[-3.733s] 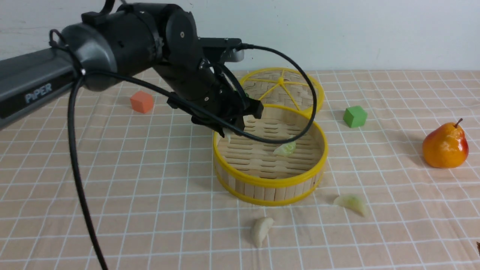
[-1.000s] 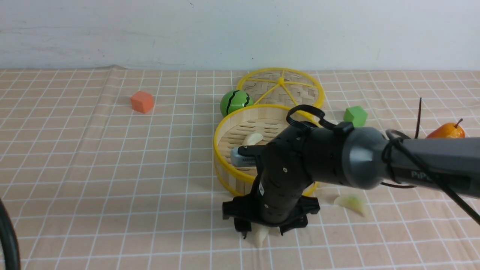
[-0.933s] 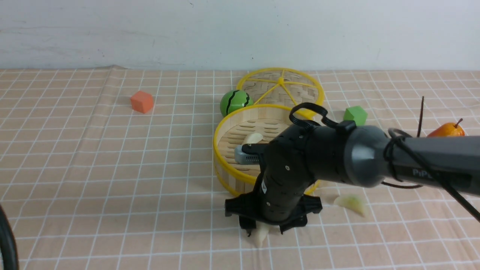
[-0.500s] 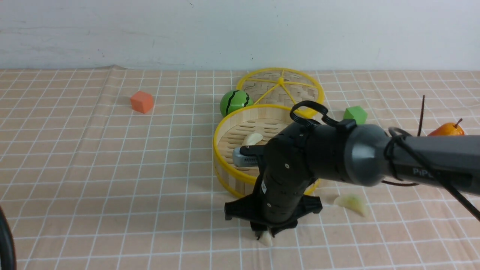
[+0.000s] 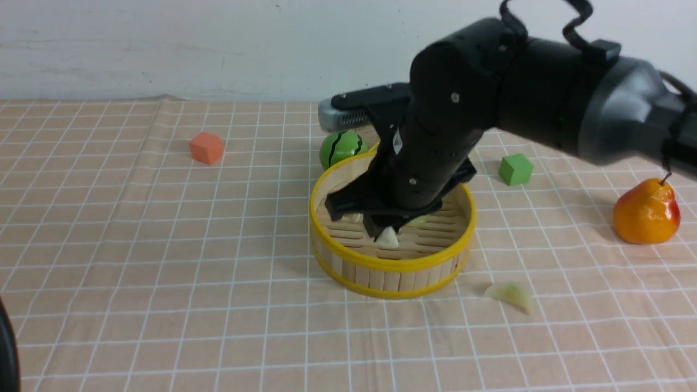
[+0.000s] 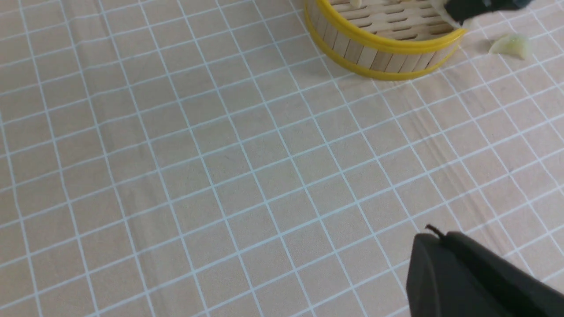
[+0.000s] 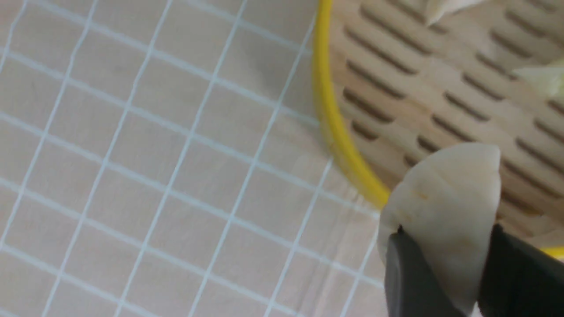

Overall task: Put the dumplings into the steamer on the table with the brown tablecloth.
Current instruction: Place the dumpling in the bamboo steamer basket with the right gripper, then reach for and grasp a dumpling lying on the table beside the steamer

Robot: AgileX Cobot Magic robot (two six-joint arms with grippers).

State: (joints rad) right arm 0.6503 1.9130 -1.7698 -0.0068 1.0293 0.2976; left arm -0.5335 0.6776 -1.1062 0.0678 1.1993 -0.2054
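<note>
Holding one pale dumpling [image 5: 387,238]: right gripper [image 5: 385,233] is clamped on it, one finger on each side, clear in the right wrist view [image 7: 445,211]. It hangs over the inside of the steamer [image 5: 392,267], close to the wall that faces the table's near edge. Can't tell whether it touches the slats.

Steamer sits around the middle of the table, on the brown tablecloth [image 5: 163,245]. Two more dumplings lie on its floor: a pale one [image 5: 356,218] and a greenish one [image 5: 420,220], both mostly hidden by the arm.

Fourth one, a green-tinted dumpling [image 5: 512,295], lies on the cloth just outside the steamer, toward the near-right corner.

Left gripper [image 6: 462,273] is only partly in frame, fingers clenched with nothing between them, over bare cloth well apart from the steamer.

Other items: orange cube [image 5: 206,147] toward the far-left, watermelon ball [image 5: 341,148] just behind the steamer, green cube [image 5: 515,169], pear [image 5: 647,212] near the right edge.
</note>
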